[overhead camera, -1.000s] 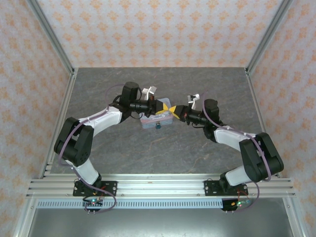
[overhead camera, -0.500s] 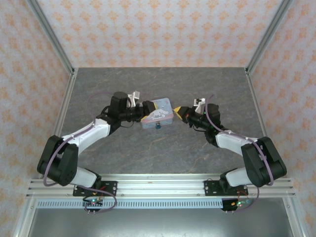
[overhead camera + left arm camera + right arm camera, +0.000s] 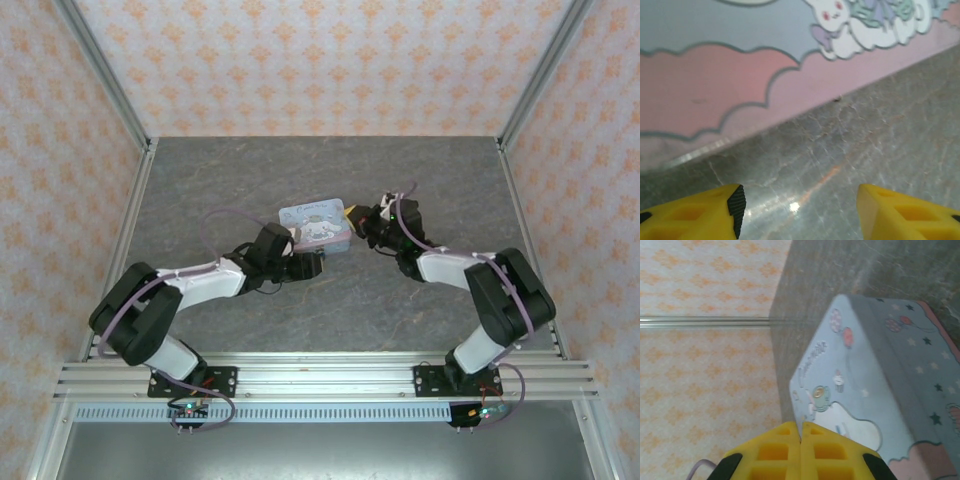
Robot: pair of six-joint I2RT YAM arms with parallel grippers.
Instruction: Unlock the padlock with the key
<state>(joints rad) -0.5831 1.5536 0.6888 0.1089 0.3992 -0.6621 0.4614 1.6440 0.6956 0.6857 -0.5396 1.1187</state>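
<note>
Nearest, the left claw sits low over the bench, its yellow fingers spread wide with bare stone between them. Just beyond stands the tin, its pink side wall meeting the bench across the left wrist view. At the tin's right side, the right claw is pressed fully together, its tips at or almost at the tin's edge. Whether the key is pinched in that seam I cannot tell. Where the padlock lies I cannot tell either. From above, the left claw covers the strip of bench just in front of the tin, so my guess is that the lock sits under or beside that claw.

The step in hand looks like securing the padlock with the left claw. To do it well, I would first bring the lock into the gap between the open fingers. Then I would close on its body, not the thin shackle, with the keyhole turned toward the right arm. Something so small will likely skid or tip if one finger nudges it first, so both should meet it together, without shoving the tin.
</note>
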